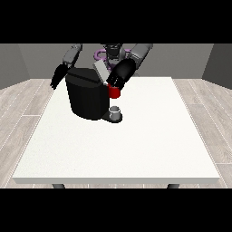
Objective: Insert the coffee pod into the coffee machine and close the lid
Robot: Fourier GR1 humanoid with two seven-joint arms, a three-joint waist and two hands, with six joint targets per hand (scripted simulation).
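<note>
The black coffee machine point(86, 97) stands on the white table point(136, 145), left of the middle. Its grey lid point(101, 70) is tilted up at the top. The hand at the view's right point(118, 77) is at the machine's top right corner, next to the lid and just above a red thing at the machine point(114, 92). A small grey thing point(116, 111) sits on the machine's low base below the red thing. The hand at the view's left point(58, 77) hangs beside the machine's far left, fingers straight and pointing down, holding nothing.
The table's front edge point(118, 180) runs across the lower part of the view. A purple thing point(99, 55) shows behind the machine near the robot's body. Wooden floor surrounds the table.
</note>
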